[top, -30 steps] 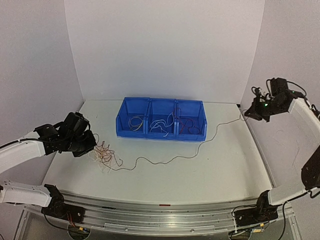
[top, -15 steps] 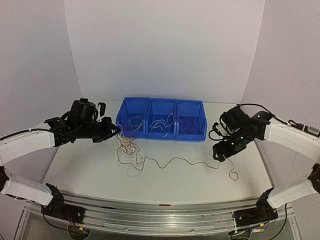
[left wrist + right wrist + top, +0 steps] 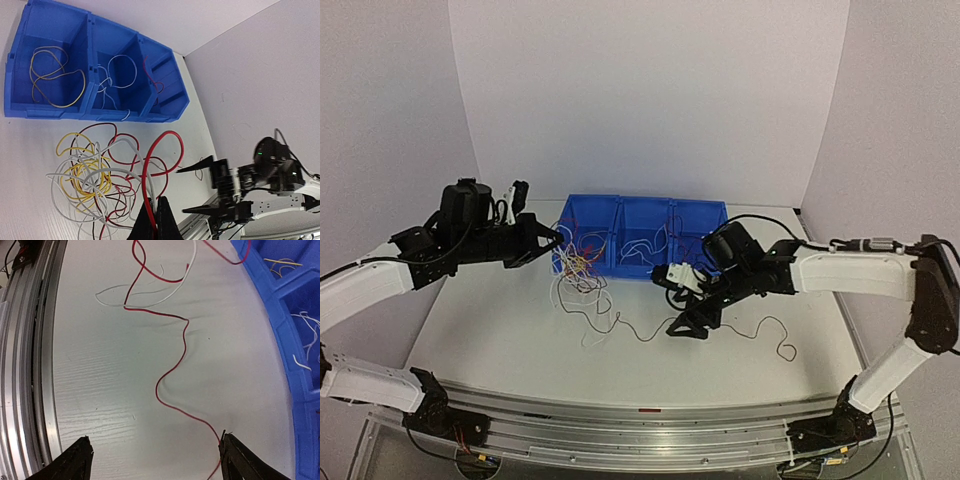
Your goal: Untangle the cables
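At the left end of the blue bin, the left gripper stays pinched shut on a red loop of the cables, having carried the knot in from the left side of the table and raised it so it dangles; the right gripper (a second ago far out at the right edge, clamped on a strand's end) has let go and swung in to mid-table, its jaws spread wide and empty over the red strand lying slack between them; so that long pull is spent, and a fresh hold nearer the knot seems the next need.
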Controlling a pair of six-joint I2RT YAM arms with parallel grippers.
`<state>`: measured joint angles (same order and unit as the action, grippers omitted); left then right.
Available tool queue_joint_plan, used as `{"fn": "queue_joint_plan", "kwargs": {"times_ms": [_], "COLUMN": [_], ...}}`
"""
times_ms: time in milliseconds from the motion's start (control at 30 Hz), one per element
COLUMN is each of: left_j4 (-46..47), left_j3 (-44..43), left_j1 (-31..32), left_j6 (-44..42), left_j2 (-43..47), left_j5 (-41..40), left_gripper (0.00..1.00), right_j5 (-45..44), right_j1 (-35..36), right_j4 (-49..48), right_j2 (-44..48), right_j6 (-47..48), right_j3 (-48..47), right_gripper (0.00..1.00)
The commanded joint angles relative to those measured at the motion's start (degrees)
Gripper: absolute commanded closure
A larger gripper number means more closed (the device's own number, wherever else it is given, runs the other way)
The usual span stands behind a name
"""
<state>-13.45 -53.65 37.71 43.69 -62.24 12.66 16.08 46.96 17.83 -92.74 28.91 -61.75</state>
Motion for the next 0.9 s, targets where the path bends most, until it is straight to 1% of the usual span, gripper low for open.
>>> {"fn": "queue_joint_plan", "kwargs": {"times_ms": [0, 133, 267, 367, 500, 700, 800, 867], "left_j4": [1.2, 0.5, -0.3, -0.6, -1.2, -2.3, -2.5, -2.7], "left_j3": [-3.3, -3.9, -5.1, -5.6, -6.1, -5.8, -5.3, -5.2], "left_j1": [0.0, 0.0, 0.0, 0.0, 0.0, 0.0, 0.0, 0.0], "left_j6": [-0.8, -0.7, -0.9, -1.0, -1.2, -0.9, -0.7, -0.6], "left_j2": [3.9, 5.1, 5.5, 5.5, 5.8, 7.2, 8.0, 8.3], "left_j5": [2.8, 3.1, 3.1, 3.2, 3.3, 3.2, 3.0, 3.1], "left_gripper": [1.00, 1.00, 1.00, 1.00, 1.00, 1.00, 1.00, 1.00], "right_j5": [10.9, 14.9, 16.2, 14.4, 12.8, 6.5, 6.2, 6.5], "right_j1": [0.3, 0.7, 2.7, 4.4, 4.7, 4.8, 4.8, 4.8], "right_j4": [-7.6, -11.5, -12.8, -14.4, -17.4, -24.6, -28.3, -31.6], "right_j2": [-9.9, -16.3, -20.9, -23.4, -25.9, -28.1, -28.8, -29.3], "right_j6": [5.2, 2.6, 2.9, 4.5, 4.4, 4.9, 3.2, 0.4], "right_j3": [-8.1, -12.2, -15.0, -15.9, -16.9, -17.1, -16.6, -16.2], "right_gripper": [0.16, 0.17, 0.18, 0.18, 0.19, 0.20, 0.21, 0.22]}}
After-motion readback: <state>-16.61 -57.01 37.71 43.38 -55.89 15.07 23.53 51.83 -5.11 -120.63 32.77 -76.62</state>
